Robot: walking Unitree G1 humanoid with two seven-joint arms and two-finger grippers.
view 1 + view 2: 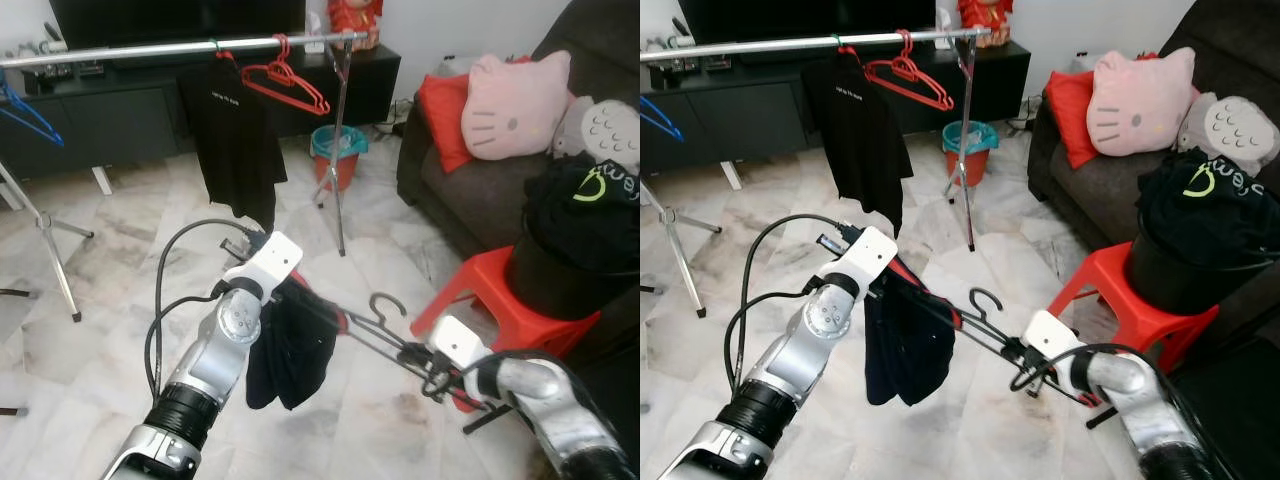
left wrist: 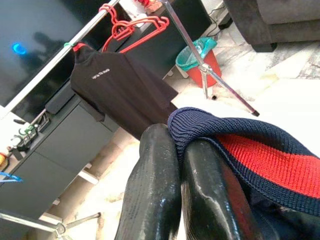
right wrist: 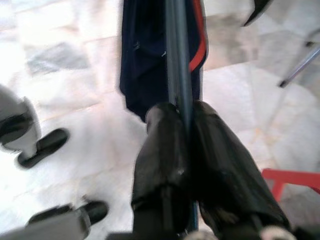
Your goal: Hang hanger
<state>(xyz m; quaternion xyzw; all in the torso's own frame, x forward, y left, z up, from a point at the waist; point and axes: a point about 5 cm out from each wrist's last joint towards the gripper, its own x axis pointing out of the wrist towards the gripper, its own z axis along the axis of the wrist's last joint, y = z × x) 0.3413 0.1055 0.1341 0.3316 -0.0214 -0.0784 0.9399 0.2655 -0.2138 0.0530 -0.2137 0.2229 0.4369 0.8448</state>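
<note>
I hold a dark hanger [image 1: 372,328] between both arms over the floor, its hook [image 1: 385,301] pointing up. A navy garment [image 1: 290,350] with a red stripe hangs from its left end. My left gripper [image 1: 283,287] is shut on the garment's ribbed edge [image 2: 210,131]. My right gripper [image 1: 412,357] is shut on the hanger's bar [image 3: 177,95]. The clothes rail [image 1: 180,47] stands beyond, carrying a black T-shirt [image 1: 238,135] and red hangers [image 1: 285,80].
A blue hanger [image 1: 28,115] hangs at the rail's left end. A red stool [image 1: 500,295] with a black bin of clothes [image 1: 580,235] stands at my right, before a dark sofa [image 1: 450,190] with cushions. A teal-lined bucket [image 1: 337,152] sits behind the rail's leg.
</note>
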